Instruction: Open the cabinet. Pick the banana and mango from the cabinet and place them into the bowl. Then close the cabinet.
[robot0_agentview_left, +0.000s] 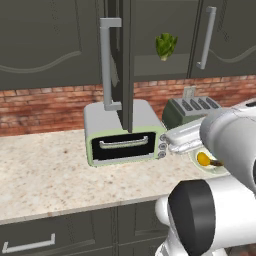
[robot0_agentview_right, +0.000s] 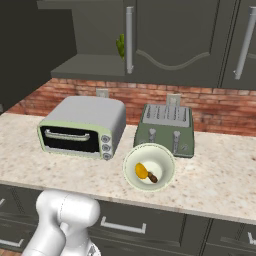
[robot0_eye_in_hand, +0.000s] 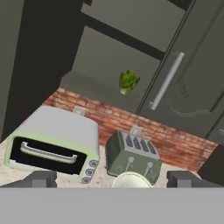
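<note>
The gripper (robot0_eye_in_hand: 112, 179) was open, its fingers wide apart and holding nothing. At 6 o'clock lay the bowl (robot0_agentview_right: 165, 161); the right base view showed the mango (robot0_agentview_right: 141, 170) and banana (robot0_agentview_right: 151, 176) inside.

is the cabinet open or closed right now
Open: the left door of the cabinet swings out over the counter, and a lettuce shows on the shelf inside.

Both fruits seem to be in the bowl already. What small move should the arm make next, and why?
Probably reach up-left toward the open cabinet door to push it shut. The mango and banana lie in the bowl, the door stands swung out, and the claw looks open and holds nothing.
</note>
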